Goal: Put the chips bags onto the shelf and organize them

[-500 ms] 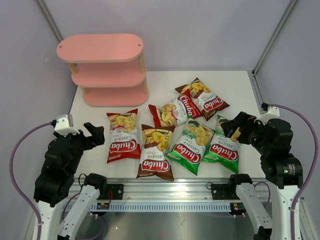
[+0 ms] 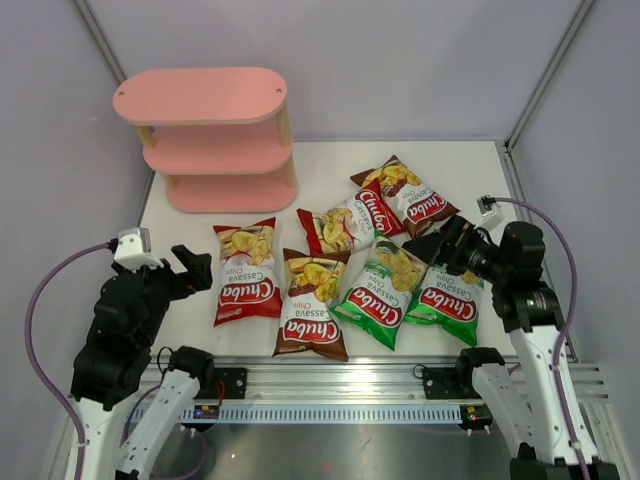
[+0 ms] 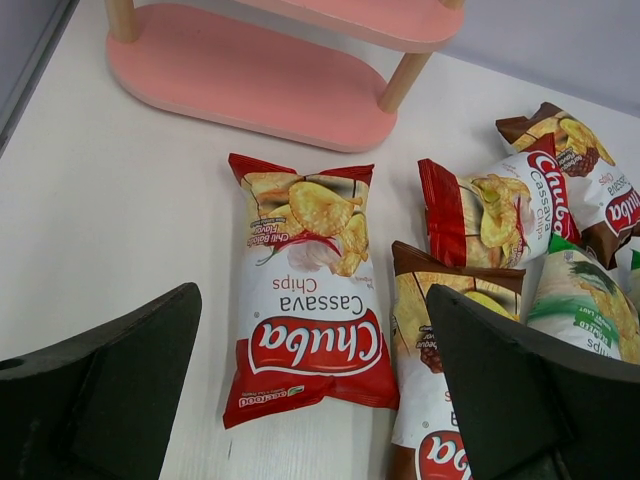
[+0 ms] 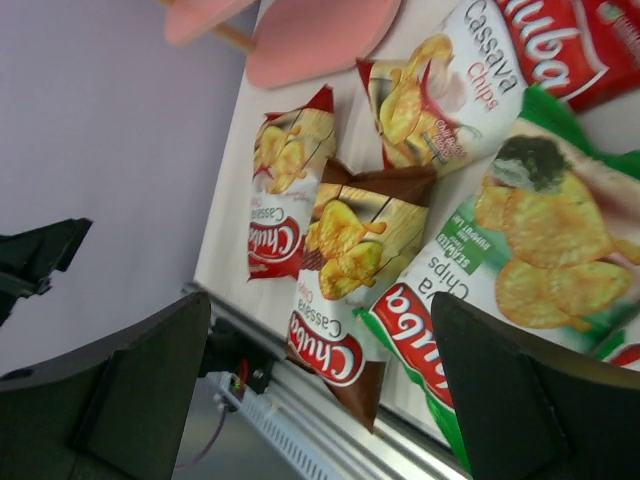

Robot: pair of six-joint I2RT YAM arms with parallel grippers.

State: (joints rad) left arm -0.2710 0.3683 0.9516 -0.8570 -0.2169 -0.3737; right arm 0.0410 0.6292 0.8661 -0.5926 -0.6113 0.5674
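Note:
Six chips bags lie flat on the white table: a red-white bag (image 2: 245,270), a brown bag (image 2: 313,303), a second red-white bag (image 2: 345,225), a second brown bag (image 2: 408,197) and two green bags (image 2: 385,280) (image 2: 445,295). The pink shelf (image 2: 205,140) stands empty at the back left. My left gripper (image 2: 190,268) is open and empty, just left of the red-white bag (image 3: 310,300). My right gripper (image 2: 437,247) is open and empty above the top edges of the green bags, looking over the brown bag (image 4: 355,260) and a green bag (image 4: 520,250).
The shelf's bottom board (image 3: 250,80) lies beyond the red-white bag. A metal rail (image 2: 330,385) runs along the table's near edge. Grey walls close the left, back and right sides.
My right arm has swung left, bringing its gripper over the green bags. The left arm has barely moved. No bag has moved.

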